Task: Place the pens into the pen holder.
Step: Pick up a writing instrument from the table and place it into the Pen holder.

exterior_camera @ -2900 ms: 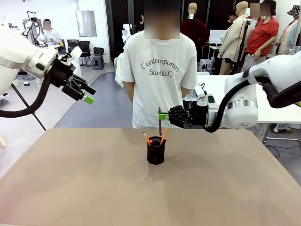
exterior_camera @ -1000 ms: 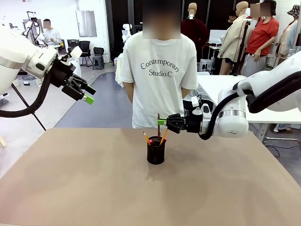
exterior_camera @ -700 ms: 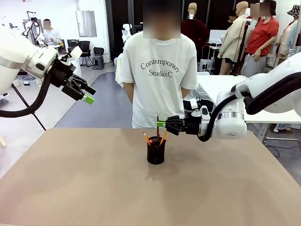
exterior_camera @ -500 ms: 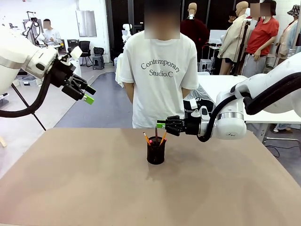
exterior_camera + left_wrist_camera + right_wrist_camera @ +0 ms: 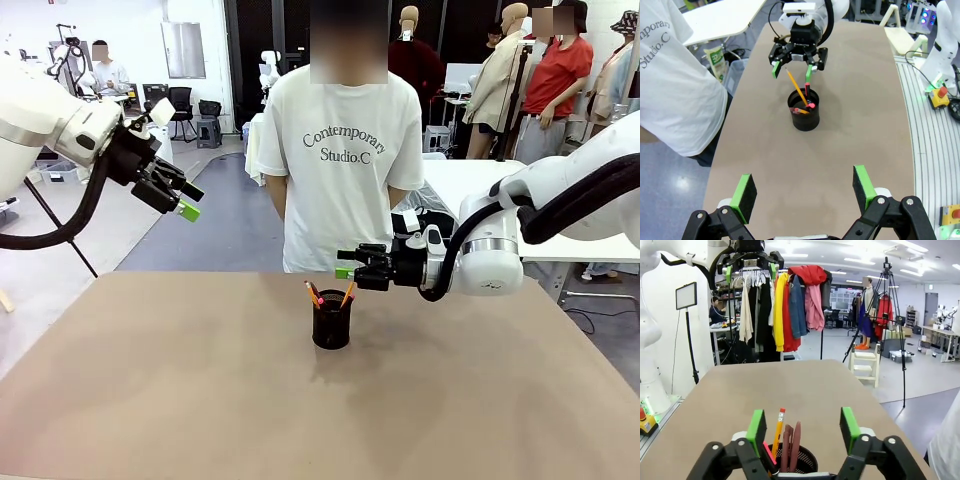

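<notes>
We take the pen holder (image 5: 331,326) as our landmark: the black mesh cup stands upright on the brown tabletop (image 5: 200,400), about midway across it and nearer the person's edge than ours. Several pens are inside it, leaning against its rim with their upper ends sticking out: the yellow-orange pen (image 5: 778,431) rises highest, the reddish-pink pen (image 5: 796,439) stands just beside it, and the dark pen with red accents (image 5: 770,454) sits lowest against the rim in the right wrist view. From the front we can make out the yellow-orange tip (image 5: 347,293) tilting toward the right arm and a pink-tipped one (image 5: 312,293) tilting the other way. The right end effector (image 5: 347,263) hovers just above the holder, on the side of the right arm; its green-padded fingers (image 5: 756,425) stand spread apart on either side of the pens, touching none of them, so it is released and grips nothing. The left wrist view shows that same spread stance above the cup (image 5: 804,111). The left end effector (image 5: 186,200) is well apart from the holder, raised off the tabletop's left edge, its two fingers (image 5: 746,191) wide apart with nothing between them. A person in a white printed shirt (image 5: 340,150) stands directly behind the holder at the far edge of the tabletop.
</notes>
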Controlling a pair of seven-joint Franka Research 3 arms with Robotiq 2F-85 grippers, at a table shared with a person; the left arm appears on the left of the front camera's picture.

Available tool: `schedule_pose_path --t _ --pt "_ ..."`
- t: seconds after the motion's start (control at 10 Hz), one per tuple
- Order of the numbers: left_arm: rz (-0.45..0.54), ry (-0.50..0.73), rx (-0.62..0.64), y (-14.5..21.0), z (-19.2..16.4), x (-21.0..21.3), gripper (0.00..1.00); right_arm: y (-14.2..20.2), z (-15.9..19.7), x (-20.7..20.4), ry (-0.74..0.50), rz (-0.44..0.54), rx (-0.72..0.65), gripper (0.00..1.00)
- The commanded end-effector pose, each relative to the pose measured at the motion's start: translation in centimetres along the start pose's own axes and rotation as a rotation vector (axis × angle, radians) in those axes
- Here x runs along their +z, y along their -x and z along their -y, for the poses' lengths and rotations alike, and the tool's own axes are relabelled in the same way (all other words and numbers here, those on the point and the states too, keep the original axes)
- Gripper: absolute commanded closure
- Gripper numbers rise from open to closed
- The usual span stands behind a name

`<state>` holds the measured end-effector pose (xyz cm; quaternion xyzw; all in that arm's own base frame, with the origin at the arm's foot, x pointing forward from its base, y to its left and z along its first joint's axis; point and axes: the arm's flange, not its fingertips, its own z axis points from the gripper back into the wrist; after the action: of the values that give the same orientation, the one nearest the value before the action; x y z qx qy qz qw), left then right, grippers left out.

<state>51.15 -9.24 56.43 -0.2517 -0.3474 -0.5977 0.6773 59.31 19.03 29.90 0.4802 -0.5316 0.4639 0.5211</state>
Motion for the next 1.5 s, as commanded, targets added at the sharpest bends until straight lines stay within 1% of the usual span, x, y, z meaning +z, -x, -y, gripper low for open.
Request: schedule_pose_path --t 0.0,0.4,0.5,0.7,0.8,0.9,1.0,1.1,1.4 --pt "-0.005 -0.002 -0.005 -0.1 0.0 0.2 0.0 -0.6 0.4 -0.3 -0.034 -0.007 0.021 0.0" --pt "-0.005 -0.002 -0.005 -0.1 0.0 0.2 0.0 -0.7 0.3 -0.3 -0.047 -0.017 0.021 0.0" --pt "-0.005 -0.002 -0.005 -0.1 0.0 0.2 0.0 -0.8 -0.3 -0.3 -0.046 -0.023 0.009 0.0" --pt "-0.005 -0.002 -0.005 -0.1 0.0 0.2 0.0 -1.9 -0.4 -0.4 -0.041 -0.06 -0.006 0.0" --pt "-0.005 -0.002 -0.005 -0.1 0.0 0.2 0.0 -2.8 -1.1 -0.2 -0.045 -0.091 -0.038 0.0" --pt "-0.005 -0.002 -0.005 -0.1 0.0 0.2 0.0 -3.7 -1.1 0.0 -0.069 -0.127 -0.034 0.0" --pt "-0.005 -0.002 -0.005 -0.1 0.0 0.2 0.0 -4.9 -1.3 0.1 -0.058 -0.193 -0.043 0.0" --pt "-0.005 -0.002 -0.005 -0.1 0.0 0.2 0.0 -6.1 -1.7 0.2 -0.08 -0.283 -0.06 0.0" --pt "-0.005 -0.002 -0.005 -0.1 0.0 0.2 0.0 -10.8 -2.2 0.7 -0.107 -0.398 -0.031 0.0"
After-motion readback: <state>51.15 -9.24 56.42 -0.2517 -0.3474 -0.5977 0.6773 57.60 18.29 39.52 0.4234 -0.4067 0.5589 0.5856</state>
